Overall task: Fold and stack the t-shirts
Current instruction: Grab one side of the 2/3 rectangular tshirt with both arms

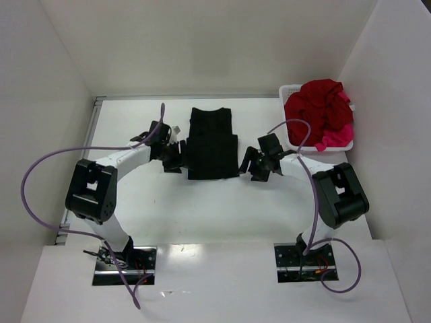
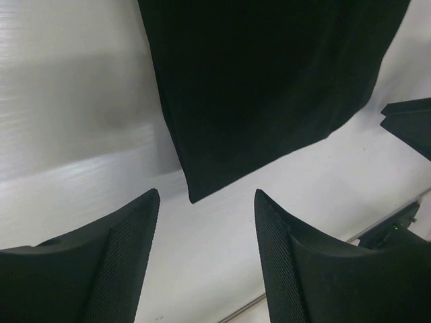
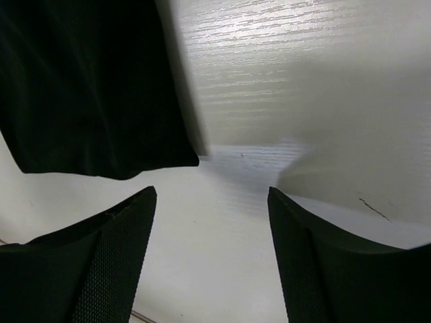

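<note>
1. From above, you see the black t-shirt [image 1: 213,145] lying flat on the table [image 1: 148,215], sides folded in. The red and pink t-shirts [image 1: 320,111] are heaped in the white basket [image 1: 291,88], so most of the work is left.
2. Left wrist: your left gripper [image 2: 205,235] stands wide and empty, just short of the shirt's corner.
3. Right wrist: your right gripper [image 3: 212,229] is also wide and empty, beside the hem.

No lettering, label, brand mark, number or sign can be read in any of the three views. The plain black cloth t-shirt [image 1: 213,145] shows no print, and neither the white counter [image 1: 202,208] nor the white plastic basket [image 1: 288,89] carries any legible marking.
</note>
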